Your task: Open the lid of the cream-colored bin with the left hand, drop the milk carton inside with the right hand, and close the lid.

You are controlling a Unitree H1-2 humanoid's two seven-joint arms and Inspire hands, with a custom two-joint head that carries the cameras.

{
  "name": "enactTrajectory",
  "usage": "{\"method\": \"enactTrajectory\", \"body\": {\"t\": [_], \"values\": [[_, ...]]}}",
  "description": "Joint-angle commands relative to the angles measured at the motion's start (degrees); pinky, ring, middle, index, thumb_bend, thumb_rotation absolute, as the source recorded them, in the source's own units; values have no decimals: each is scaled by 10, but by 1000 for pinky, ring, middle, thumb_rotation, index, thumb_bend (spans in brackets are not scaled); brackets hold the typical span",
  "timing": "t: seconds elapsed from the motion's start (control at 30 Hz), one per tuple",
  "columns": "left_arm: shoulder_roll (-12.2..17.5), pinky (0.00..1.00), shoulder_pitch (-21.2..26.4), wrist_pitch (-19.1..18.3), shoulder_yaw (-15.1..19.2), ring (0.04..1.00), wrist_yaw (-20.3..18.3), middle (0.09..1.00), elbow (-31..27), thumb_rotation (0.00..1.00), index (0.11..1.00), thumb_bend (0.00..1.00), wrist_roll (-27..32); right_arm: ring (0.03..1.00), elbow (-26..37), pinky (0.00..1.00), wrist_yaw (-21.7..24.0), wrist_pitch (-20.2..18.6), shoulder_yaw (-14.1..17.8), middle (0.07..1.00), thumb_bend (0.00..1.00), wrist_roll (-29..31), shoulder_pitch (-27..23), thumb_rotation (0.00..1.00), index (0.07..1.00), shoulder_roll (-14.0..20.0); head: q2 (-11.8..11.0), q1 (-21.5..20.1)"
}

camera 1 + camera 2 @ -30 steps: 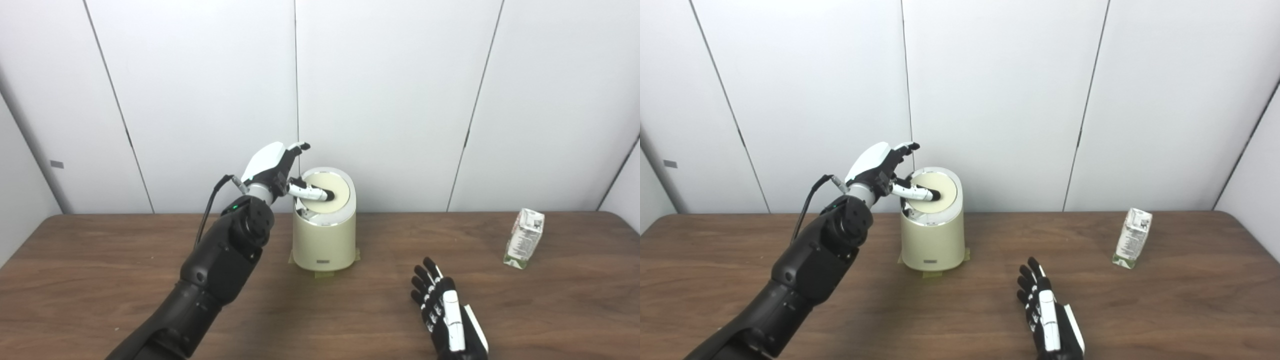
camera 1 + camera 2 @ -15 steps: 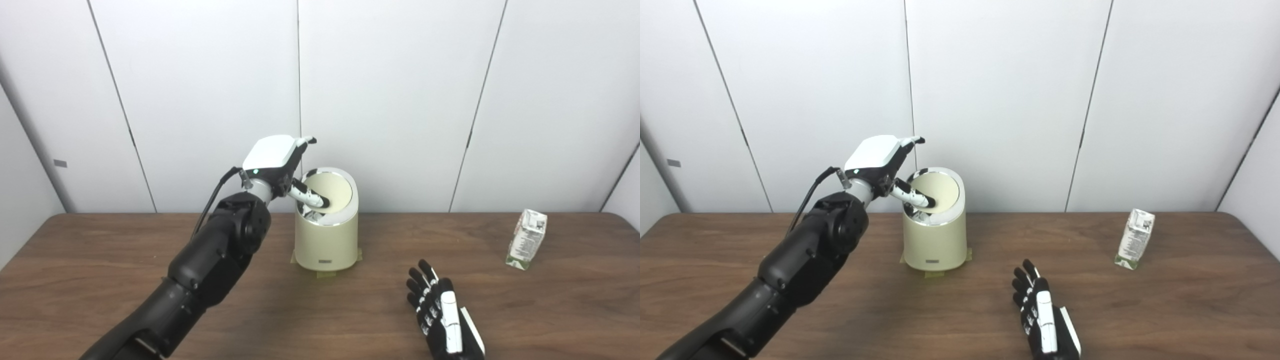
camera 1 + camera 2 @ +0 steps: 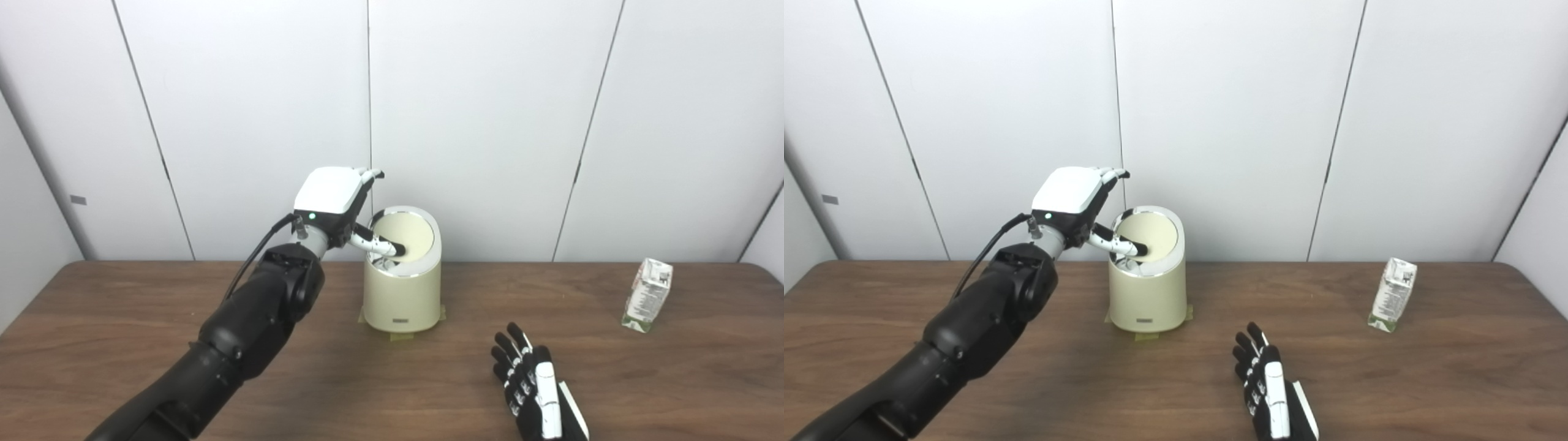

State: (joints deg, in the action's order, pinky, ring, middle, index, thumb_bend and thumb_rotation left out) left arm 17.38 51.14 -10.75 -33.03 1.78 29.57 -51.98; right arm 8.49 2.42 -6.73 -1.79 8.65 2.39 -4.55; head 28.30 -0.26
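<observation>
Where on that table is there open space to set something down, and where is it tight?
Bare wood lies between the bin and the milk carton, beyond the right hand, which is held open above the table. The far left corner is also free. It is tight around the bin's lid, where the left hand has its thumb.

Your left robot hand (image 3: pixel 334 199) has rolled over since a second ago: its white back, then tilted toward the left, now faces up, and the hand sits over the bin's left rim. Its thumb has swung down and pushed the cream lid (image 3: pixel 409 236) from nearly flat to steeply tilted, so a gap shows at the near left of the opening. Your right robot hand (image 3: pixel 538 395) has moved a little left and nearer above the table. The camera shifted slightly as well.
</observation>
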Motion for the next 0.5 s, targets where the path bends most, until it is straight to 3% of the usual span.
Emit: {"method": "enactTrajectory", "body": {"t": [0.0,0.13,0.23,0.3,0.4,0.47], "values": [[6,902,-6,-15,4,909,-41,900,-4,52,905,944,-1,957,18,984,-1,-4,-3,952,602,2,-5,1000,966,-7,3,2],[5,838,-8,-46,63,874,-67,886,-68,116,897,906,44,952,23,968,-7,-8,-4,949,593,-4,-5,1000,961,-10,5,4],[-24,757,-27,-50,169,834,-41,853,-125,108,857,870,141,950,24,959,-10,-9,-5,949,594,-10,-6,1000,962,-11,6,4],[-44,674,-46,-43,239,783,-25,814,-176,164,828,720,202,944,24,947,-10,-9,-7,948,605,-15,-6,1000,961,-11,7,5],[-67,619,-70,-45,305,740,-17,775,-244,218,799,564,259,946,26,954,-10,-11,-7,951,609,-15,-7,1000,961,-10,7,6],[-76,627,-91,-43,340,733,-15,758,-284,133,783,500,298,946,25,955,-10,-13,-6,950,607,-14,-8,1000,958,-10,7,5]]}}
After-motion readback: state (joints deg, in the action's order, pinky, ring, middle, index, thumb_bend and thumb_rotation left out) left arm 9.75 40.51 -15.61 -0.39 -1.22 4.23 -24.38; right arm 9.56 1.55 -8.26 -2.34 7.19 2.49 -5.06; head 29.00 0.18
